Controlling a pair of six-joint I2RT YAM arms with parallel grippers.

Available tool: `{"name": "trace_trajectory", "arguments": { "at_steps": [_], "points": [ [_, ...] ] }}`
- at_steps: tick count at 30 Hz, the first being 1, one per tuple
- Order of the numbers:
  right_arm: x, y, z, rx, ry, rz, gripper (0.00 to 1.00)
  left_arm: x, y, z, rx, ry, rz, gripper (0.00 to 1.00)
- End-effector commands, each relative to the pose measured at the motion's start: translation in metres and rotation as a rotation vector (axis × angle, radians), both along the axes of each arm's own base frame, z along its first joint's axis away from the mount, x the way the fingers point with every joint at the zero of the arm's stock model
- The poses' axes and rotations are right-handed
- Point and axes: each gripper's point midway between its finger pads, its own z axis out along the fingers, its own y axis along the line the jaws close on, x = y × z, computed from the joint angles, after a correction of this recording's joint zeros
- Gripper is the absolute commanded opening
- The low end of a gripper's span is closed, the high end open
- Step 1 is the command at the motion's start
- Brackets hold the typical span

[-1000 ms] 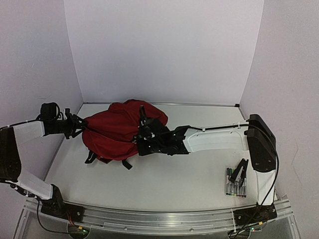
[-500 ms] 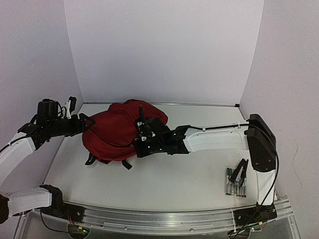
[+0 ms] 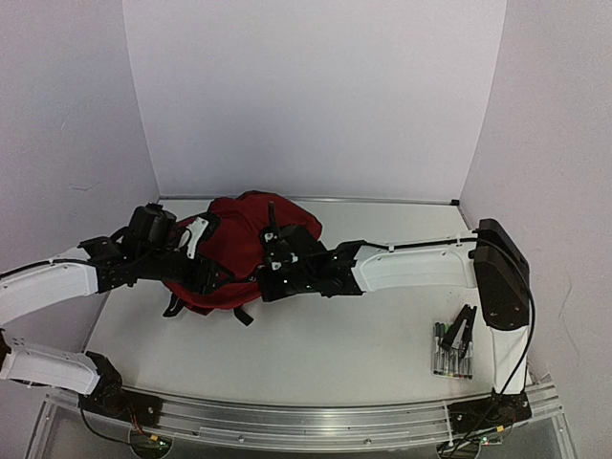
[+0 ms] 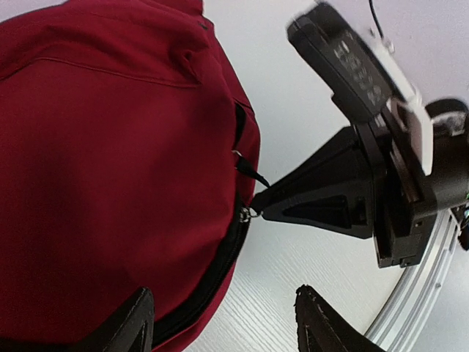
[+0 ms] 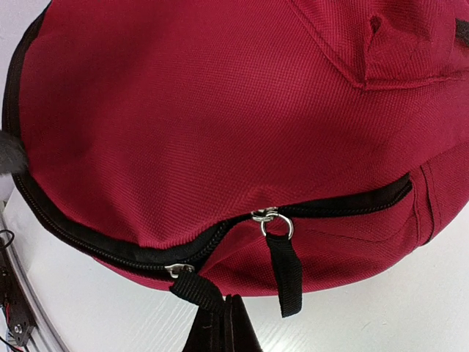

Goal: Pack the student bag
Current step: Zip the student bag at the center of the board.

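Observation:
The student bag [image 3: 234,251], dark red with a black zip, lies on its side at the left of the table. My right gripper [image 5: 229,331] is shut on one black zip pull [image 5: 196,288] at the bag's near edge. A second zip pull [image 5: 284,273] hangs loose beside it. My left gripper [image 4: 229,326] stands open above the bag's zipped edge [image 4: 220,264], with red fabric under one fingertip [image 4: 135,323] and bare table under the other. It holds nothing. In the left wrist view the right gripper [image 4: 322,198] pinches the strap a short way ahead.
Several marker pens [image 3: 451,352] with a black clip on them lie near the table's right front. Grey walls close in the left, back and right sides. A metal rail [image 3: 316,421] runs along the near edge.
My left arm has swung from the bag's far left side to its front-left edge, and its jaws have opened. The right gripper has kept its hold on the zip pull and stayed put.

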Motion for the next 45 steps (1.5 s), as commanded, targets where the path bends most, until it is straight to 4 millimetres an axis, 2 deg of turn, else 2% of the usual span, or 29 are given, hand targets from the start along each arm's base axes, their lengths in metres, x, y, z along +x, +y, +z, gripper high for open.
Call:
{"name": "trace_trajectory", "arguments": {
  "at_steps": [1,5,11,19,24,26,29,34,39,45],
  "points": [
    [0.006,0.003,0.028,0.061,-0.035,-0.032,0.00,0.010,-0.024,0.009,0.065,-0.151,-0.038,0.67],
    [0.006,0.001,0.028,0.066,-0.031,-0.042,0.00,0.006,-0.041,-0.007,0.185,-0.239,-0.076,0.68],
    [0.006,-0.001,0.034,0.086,-0.030,-0.059,0.00,0.014,-0.038,-0.027,0.315,-0.286,-0.018,0.66],
    [0.008,-0.004,0.042,0.114,-0.035,-0.084,0.00,0.007,-0.033,-0.051,0.368,-0.240,-0.014,0.48],
    [0.013,-0.006,0.050,0.126,-0.050,-0.108,0.00,0.008,-0.023,-0.060,0.392,-0.206,0.045,0.22],
    [0.018,-0.010,0.054,0.134,-0.053,-0.129,0.00,0.009,-0.017,-0.060,0.389,-0.201,0.088,0.10],
    [0.028,-0.020,0.062,0.149,-0.061,-0.175,0.00,0.009,-0.013,-0.053,0.365,-0.205,0.120,0.01],
    [0.051,-0.043,0.067,0.152,-0.071,-0.253,0.00,0.006,-0.006,-0.041,0.327,-0.221,0.146,0.00],
    [0.083,-0.070,0.061,0.137,-0.065,-0.324,0.00,0.003,0.003,-0.026,0.293,-0.252,0.175,0.00],
    [0.113,-0.090,0.050,0.105,-0.072,-0.372,0.00,0.001,0.020,-0.015,0.288,-0.287,0.225,0.00]
  ]
}}
